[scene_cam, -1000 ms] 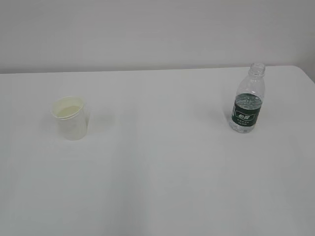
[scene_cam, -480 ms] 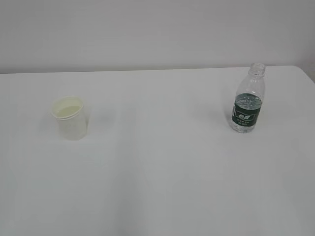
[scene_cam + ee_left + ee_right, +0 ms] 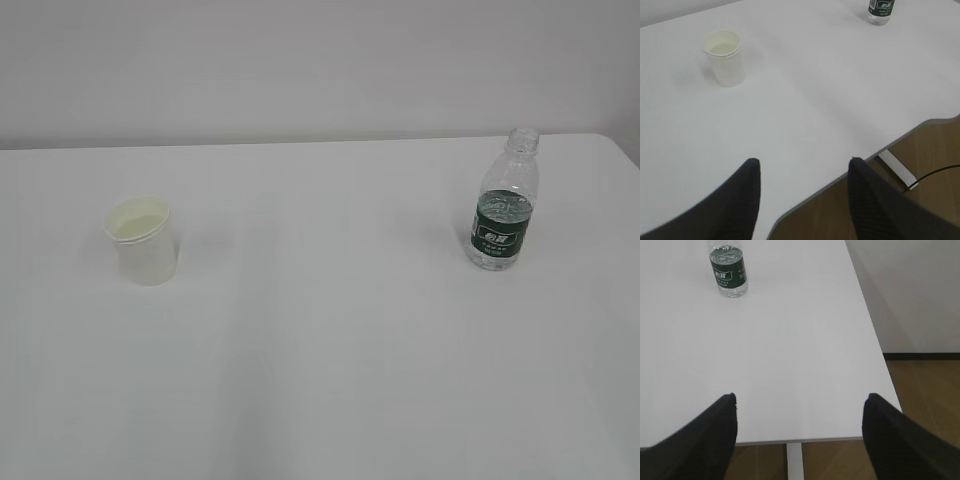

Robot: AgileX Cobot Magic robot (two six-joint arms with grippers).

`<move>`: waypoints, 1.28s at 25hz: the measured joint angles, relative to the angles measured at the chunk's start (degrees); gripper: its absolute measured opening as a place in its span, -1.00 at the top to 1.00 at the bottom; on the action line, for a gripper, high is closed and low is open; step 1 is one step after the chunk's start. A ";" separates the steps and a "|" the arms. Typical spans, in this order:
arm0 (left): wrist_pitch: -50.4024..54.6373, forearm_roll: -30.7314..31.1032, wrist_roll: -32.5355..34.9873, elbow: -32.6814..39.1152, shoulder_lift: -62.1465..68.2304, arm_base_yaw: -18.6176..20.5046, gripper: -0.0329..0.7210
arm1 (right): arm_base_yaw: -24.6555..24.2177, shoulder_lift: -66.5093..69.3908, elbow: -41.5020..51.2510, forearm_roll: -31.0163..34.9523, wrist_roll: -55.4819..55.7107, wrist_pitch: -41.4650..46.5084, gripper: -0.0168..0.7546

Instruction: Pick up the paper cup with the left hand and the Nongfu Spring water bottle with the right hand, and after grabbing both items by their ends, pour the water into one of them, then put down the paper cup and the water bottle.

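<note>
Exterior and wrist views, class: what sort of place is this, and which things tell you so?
Probably a plain lab or office test room: a bare white table against a blank pale wall, wood-look flooring with a loose cable, and only a paper cup and water bottle set out.

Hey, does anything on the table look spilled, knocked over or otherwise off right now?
Nothing stands out. The paper cup stands upright on the left of the white table, and the uncapped water bottle stands upright on the right, well apart. No puddle or drops show on the table, and neither item looks dented.
</note>
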 joint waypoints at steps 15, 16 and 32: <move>0.00 2.90 0.00 0.00 0.00 0.00 -0.14 | 0.00 0.00 3.54 -0.10 0.00 0.12 -0.57; 0.00 3.18 0.00 0.00 0.00 0.00 -0.14 | 0.00 0.00 3.54 -0.10 0.00 0.12 -0.57; 0.00 3.49 0.00 0.00 0.00 0.00 -0.14 | 0.00 0.00 3.67 -0.10 0.00 0.12 -0.57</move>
